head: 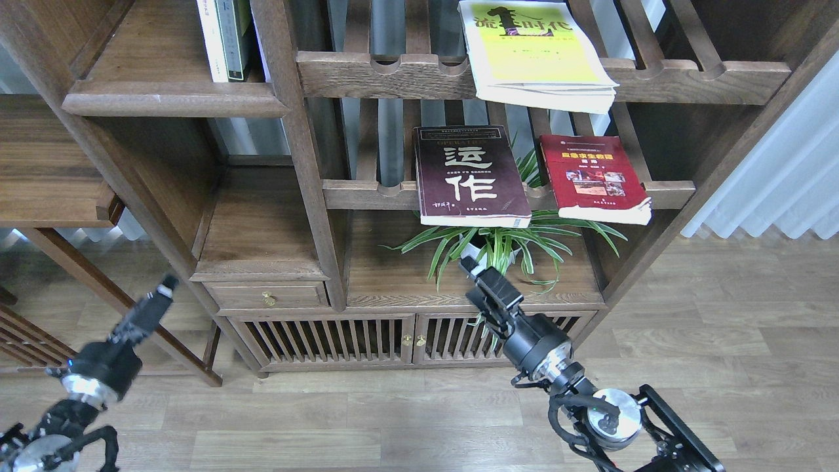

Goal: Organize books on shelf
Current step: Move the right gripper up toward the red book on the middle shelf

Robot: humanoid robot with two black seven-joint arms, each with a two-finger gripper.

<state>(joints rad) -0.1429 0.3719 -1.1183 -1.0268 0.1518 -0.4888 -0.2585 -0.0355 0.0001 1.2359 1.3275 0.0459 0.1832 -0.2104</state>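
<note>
Three books lie flat on slatted racks. The yellow-green book (534, 56) overhangs the upper rack. On the rack below it, the dark maroon book (470, 177) and the red book (595, 178) lie side by side. The solid dark-brown shelf (164, 101) is at the upper left, with slim white and green volumes (226, 39) upright at its right end. My right gripper (469, 266) hovers below the maroon book, in front of a plant, holding nothing. My left gripper (168, 284) hangs low at the left, far from the books. Their fingers are too dark to tell apart.
A spider plant (508, 242) in a white pot stands on the lower board under the maroon and red books. A small drawer (265, 296) and slatted cabinet doors (406, 337) sit below. A thick upright post (298, 144) separates the left shelf from the racks. Wood floor in front.
</note>
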